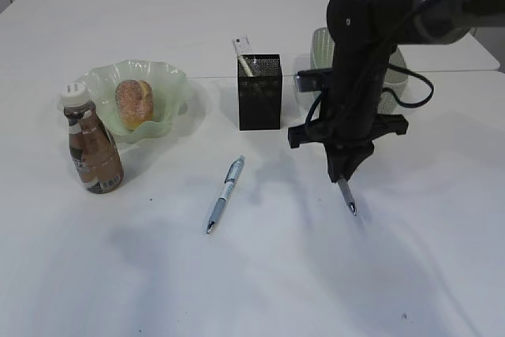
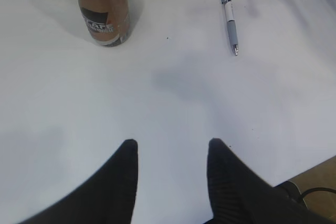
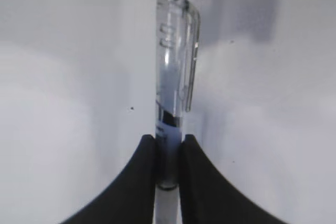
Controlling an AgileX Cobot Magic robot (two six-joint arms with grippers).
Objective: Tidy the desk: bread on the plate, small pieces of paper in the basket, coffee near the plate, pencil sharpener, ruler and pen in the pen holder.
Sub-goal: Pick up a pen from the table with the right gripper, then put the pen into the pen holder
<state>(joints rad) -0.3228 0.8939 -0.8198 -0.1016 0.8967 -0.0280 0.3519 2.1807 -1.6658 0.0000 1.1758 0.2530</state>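
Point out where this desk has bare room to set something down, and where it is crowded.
Bare: the wide front strip of the desk below the loose pen, and the gap between the coffee and that pen. Crowded: the back row, plate, pen holder, basket, and the right arm's spot.

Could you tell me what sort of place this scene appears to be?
Probably a lab tabletop staged as an office desk: a plain white desk, a black mesh pen holder, a loose pen, plus a robot arm's right gripper.
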